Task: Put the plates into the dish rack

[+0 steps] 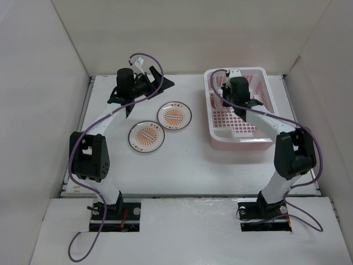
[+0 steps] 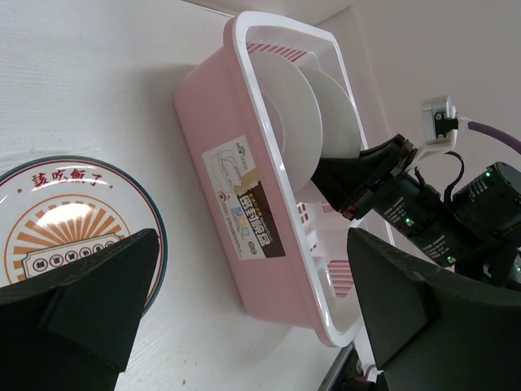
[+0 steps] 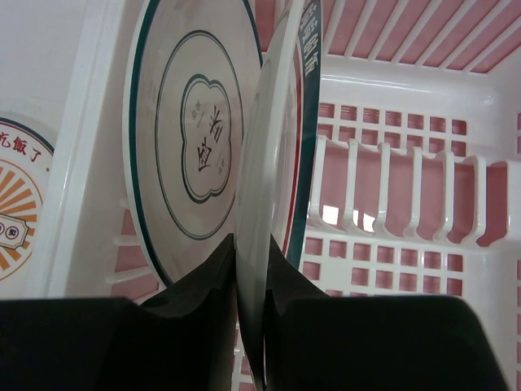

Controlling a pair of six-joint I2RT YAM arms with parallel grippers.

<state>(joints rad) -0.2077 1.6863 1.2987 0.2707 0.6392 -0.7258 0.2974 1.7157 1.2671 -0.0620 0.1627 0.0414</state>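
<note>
The step in hand is seating a third plate. The right claw (image 3: 251, 273) is inside the dish rack (image 1: 212, 130), clamped shut on the edge of the green-red rimmed plate (image 3: 281, 155), which stands upright just beside the ringed plate (image 3: 191, 138) already parked at the rack's left wall. Next, I judge, that plate must settle between the slot dividers (image 3: 383, 191) before the jaws let go, or it may tip against its neighbour. The two sunburst plates (image 1: 174, 115) lie flat on the counter (image 1: 187, 165), left of the rack. The left claw (image 1: 157, 84) hangs wide open and empty, further left of the rack. A purple cable (image 1: 218, 74) loops over the rack's far-left corner and could snag
</note>
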